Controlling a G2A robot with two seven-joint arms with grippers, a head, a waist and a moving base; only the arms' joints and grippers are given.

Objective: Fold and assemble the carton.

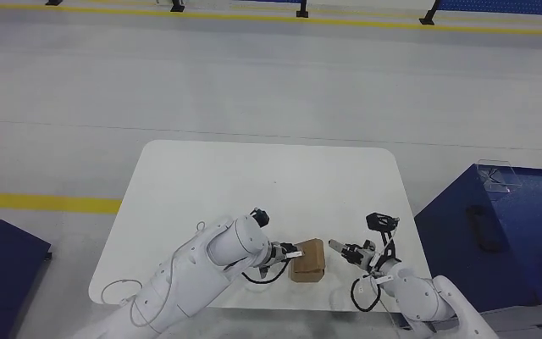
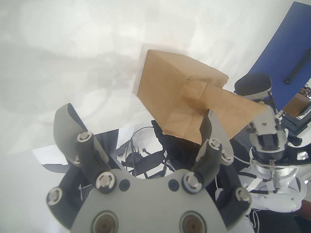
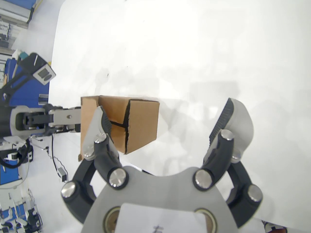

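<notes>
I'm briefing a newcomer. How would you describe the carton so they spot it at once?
Start at the white table, along its robot-side edge. Between the left gripper and right gripper sits the carton: a cardboard box, the only brown thing there.

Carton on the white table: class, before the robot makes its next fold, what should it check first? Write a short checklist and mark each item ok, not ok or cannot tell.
1. The carton rests on the table, inside its edge: ok.
2. The left hand is open, fingers apart: ok; one finger lies at the loose flap.
3. The right hand is open and apart from the carton: ok.
4. Every flap is folded in: not ok; the loose flap sticks out on the left hand's side.
5. The end flaps facing the right hand are locked: cannot tell; dark gaps show along their seams.
</notes>
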